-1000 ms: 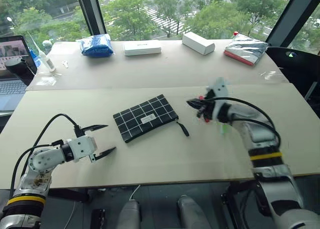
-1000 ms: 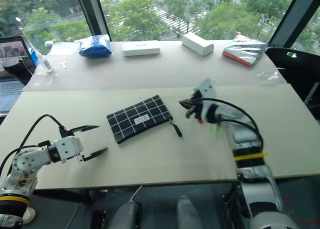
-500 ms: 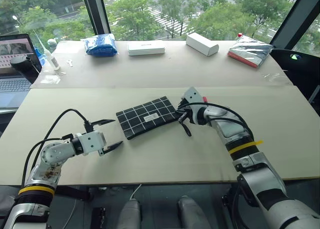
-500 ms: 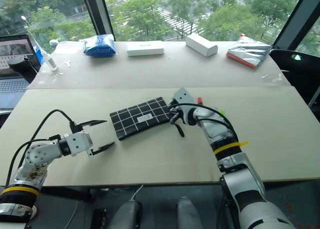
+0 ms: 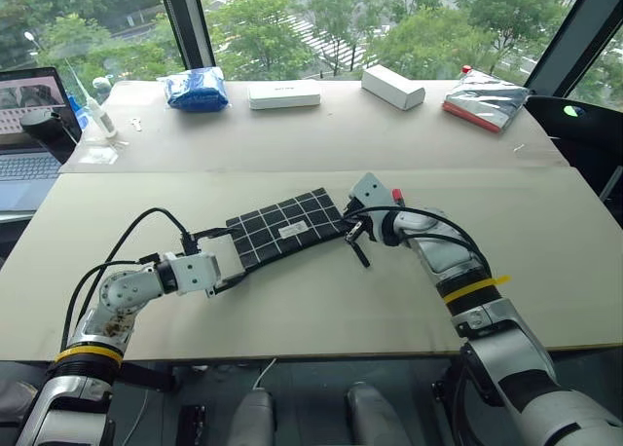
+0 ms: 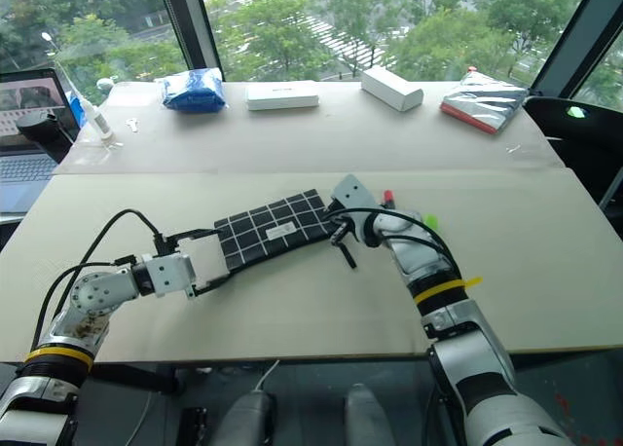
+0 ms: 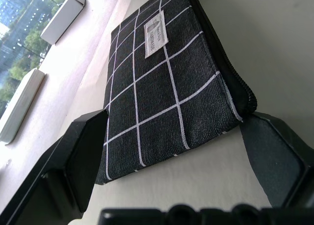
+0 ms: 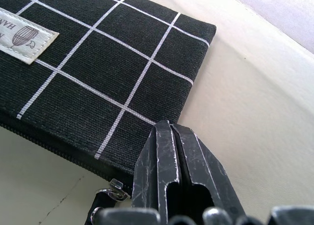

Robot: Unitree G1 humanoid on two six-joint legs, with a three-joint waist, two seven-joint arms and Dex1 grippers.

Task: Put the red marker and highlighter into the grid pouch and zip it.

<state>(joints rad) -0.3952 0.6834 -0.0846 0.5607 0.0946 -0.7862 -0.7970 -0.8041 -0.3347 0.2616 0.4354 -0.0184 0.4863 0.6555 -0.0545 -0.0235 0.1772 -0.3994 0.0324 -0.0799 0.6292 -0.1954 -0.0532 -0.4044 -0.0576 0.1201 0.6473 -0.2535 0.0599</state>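
Black fabric with white grid lines, the pouch [image 5: 284,230] lies flat on the pale worktop [image 5: 321,310], its small white label facing up and its zipper closed along the near edge. At the pouch's left end sits the left hand [image 5: 226,260], fingers spread wide, one on each side of that end with the fabric between them and not clamped. At the pouch's right end the right hand [image 5: 352,228] is clenched shut, its tips low over the corner next to the zipper pull and the black strap [image 5: 360,252]; whether it touches either I cannot tell. Just right of the pouch, behind the right wrist, a bit of the red marker [image 5: 397,195] shows, and a spot of light green from the highlighter [image 6: 429,221] lies just beyond it. Well beyond the pouch, by the window, are a blue bag [image 5: 197,88], two white boxes [image 5: 283,94] and a silver packet [image 5: 484,99]; a laptop [image 5: 26,125] stands far left of the pouch.
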